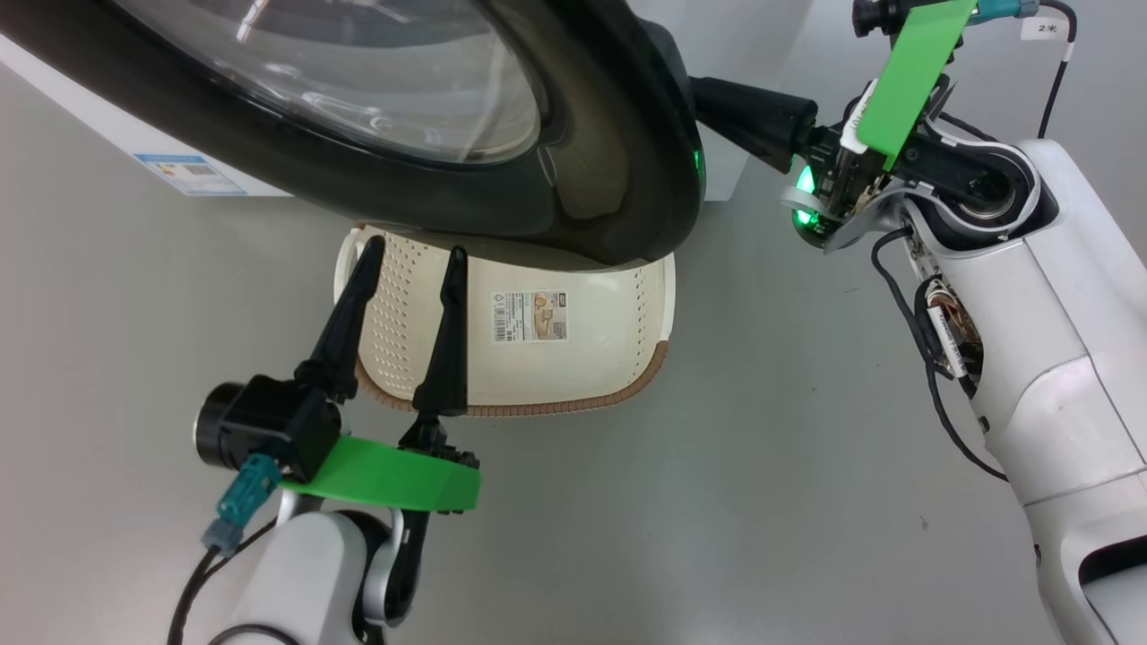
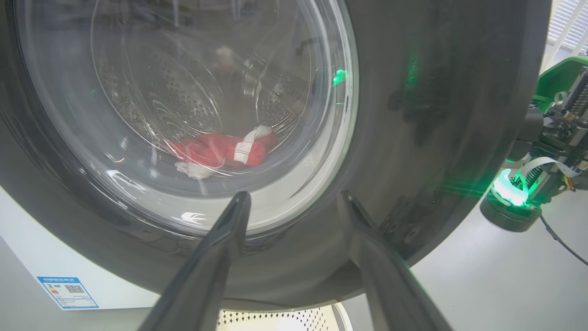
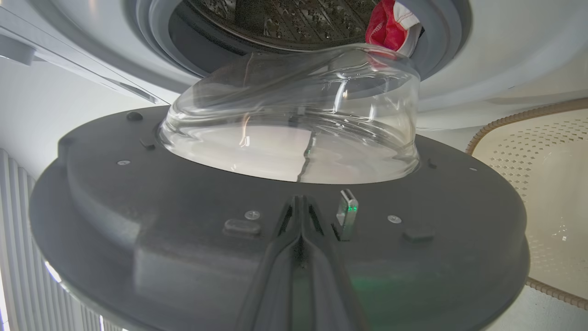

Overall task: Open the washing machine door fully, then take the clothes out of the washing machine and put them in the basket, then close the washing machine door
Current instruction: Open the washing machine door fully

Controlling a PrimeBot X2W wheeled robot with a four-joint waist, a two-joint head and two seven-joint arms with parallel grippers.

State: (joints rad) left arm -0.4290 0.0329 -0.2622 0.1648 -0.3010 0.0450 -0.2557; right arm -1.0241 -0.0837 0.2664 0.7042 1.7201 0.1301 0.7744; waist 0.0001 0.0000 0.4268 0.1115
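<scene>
Pressed together into a single dark blade, the right claw (image 3: 301,202) rests its tips on the grey inner face of the washing machine door (image 1: 618,179), just beside the metal latch (image 3: 347,212). Its forearm reaches in from the right behind the glossy rim. The left claw (image 1: 416,246) hovers with fingers spread wide and holding nothing, pointed at the door's outer side over the basket (image 1: 591,367) on the floor. The door stands partly swung. Rigid, hinged and slick-rimmed, it looks best pushed at this latch edge, clear of the glass bowl. The clothes (image 2: 216,149) lie low in the drum (image 3: 285,18) of the washing machine (image 3: 505,59). Soft, light and limp, they would likely suit a pinch on a bunched fold.
</scene>
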